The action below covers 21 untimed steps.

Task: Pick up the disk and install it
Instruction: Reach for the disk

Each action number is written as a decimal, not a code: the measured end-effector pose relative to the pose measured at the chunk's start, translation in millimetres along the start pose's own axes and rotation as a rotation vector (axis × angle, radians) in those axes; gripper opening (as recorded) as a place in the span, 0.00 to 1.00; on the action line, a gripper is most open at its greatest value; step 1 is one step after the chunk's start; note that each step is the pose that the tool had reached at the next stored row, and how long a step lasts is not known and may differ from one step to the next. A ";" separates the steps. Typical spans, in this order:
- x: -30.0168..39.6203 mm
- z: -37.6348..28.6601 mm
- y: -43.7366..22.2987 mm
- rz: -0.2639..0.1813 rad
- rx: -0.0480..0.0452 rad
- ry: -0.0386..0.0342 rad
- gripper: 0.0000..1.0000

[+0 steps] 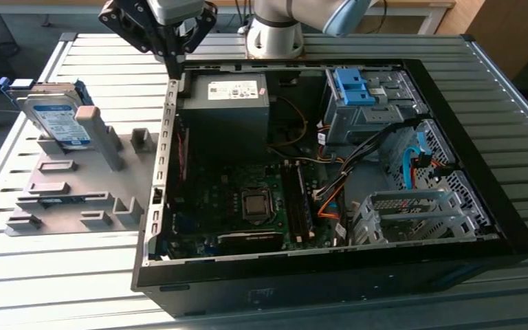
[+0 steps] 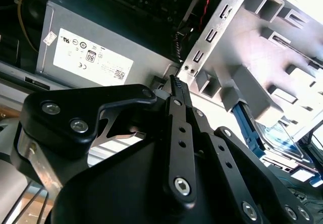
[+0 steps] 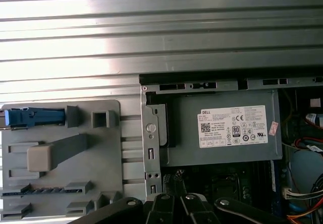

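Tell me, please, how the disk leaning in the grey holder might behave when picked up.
Probably stiff: the disk looks like a metal slab in a blue frame. Likely heavy for its size. It stands tilted in the grey holder, so a sideways push might tip it.

Noted for you: the white sticker on the grey metal box carried small print, a barcode and round marks. The label on the disk was illegible.

There is one disk, one grey holder, one open computer case, one grey power box, one blue bracket, one claw and one table.
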<state>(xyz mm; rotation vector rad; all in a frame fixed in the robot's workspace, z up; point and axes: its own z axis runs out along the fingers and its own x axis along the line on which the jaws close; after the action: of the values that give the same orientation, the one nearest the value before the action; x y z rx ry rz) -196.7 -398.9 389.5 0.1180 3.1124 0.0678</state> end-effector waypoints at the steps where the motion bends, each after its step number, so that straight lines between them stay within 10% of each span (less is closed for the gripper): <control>1: 0.7 0.0 -0.1 0.000 0.0000 0.0000 0.11; 21: 14.6 0.2 -1.1 0.000 0.0001 0.0000 0.11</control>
<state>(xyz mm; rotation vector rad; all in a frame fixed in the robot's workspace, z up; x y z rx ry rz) -211.3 -398.9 388.9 0.1180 3.1124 0.0677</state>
